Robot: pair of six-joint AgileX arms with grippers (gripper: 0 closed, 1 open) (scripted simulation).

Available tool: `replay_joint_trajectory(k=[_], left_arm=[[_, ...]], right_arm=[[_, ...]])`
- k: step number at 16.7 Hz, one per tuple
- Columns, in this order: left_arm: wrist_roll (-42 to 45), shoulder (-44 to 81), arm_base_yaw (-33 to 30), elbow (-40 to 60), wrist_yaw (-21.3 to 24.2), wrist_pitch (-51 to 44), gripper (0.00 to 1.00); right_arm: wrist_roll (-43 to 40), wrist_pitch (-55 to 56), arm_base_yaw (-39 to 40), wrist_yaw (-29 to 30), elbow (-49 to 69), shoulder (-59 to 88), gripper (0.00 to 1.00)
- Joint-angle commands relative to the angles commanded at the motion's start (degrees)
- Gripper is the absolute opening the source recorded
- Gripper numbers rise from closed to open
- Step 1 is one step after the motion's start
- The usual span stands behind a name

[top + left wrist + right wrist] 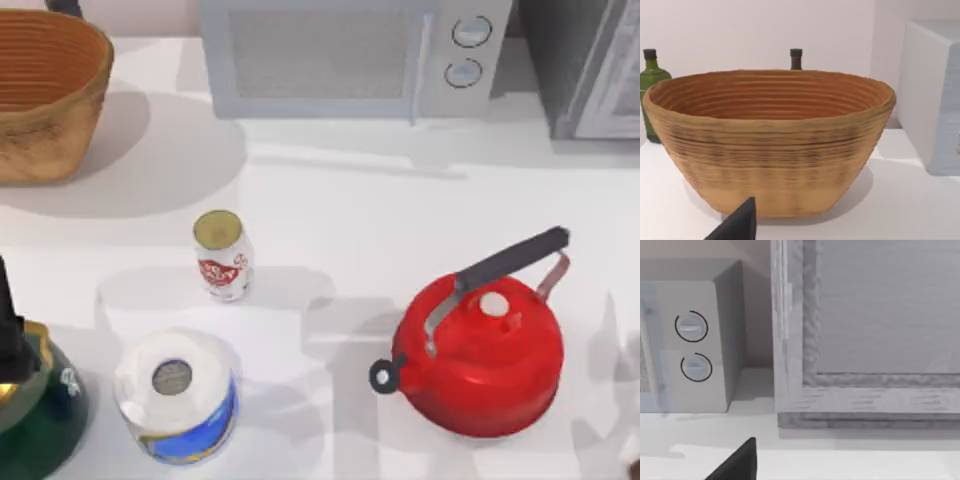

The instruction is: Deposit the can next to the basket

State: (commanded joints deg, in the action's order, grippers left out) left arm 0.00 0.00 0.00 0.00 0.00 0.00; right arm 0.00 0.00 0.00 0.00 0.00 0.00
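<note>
Top view: can (223, 255) between basket (45, 92) and wrapped roll (176, 396).

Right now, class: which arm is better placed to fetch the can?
Probably the left: the can stands left of centre, toward the wicker basket, and the left wrist view faces that basket.

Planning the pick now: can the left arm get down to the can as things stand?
Probably yes. The can stands upright with open table on all sides; the blue-wrapped roll and basket sit apart from it. The left gripper's fingertip faces the basket, so the arm must swing over first.
</note>
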Motion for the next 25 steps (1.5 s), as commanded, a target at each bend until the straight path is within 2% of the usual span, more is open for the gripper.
replay_joint_trajectory(k=[5,10,14,21,25], left_arm=[[2.67,2.17,0.93,3.22,-0.4,-1.57,1.0],[13.38,14.54,4.23,16.54,-1.5,-10.38,1.0],[24.48,32.97,7.25,30.84,-2.17,-23.42,1.0],[43.95,74.79,11.82,57.95,-2.25,-51.75,1.0],[52.84,95.64,13.58,73.87,-1.47,-63.51,1.0]], right_arm=[[0.0,0.0,0.0,0.0,0.0,0.0,1.0],[0.0,0.0,0.0,0.0,0.0,0.0,1.0],[0.0,0.0,0.0,0.0,0.0,0.0,1.0],[0.0,0.0,0.0,0.0,0.0,0.0,1.0],[0.0,0.0,0.0,0.0,0.0,0.0,1.0]])
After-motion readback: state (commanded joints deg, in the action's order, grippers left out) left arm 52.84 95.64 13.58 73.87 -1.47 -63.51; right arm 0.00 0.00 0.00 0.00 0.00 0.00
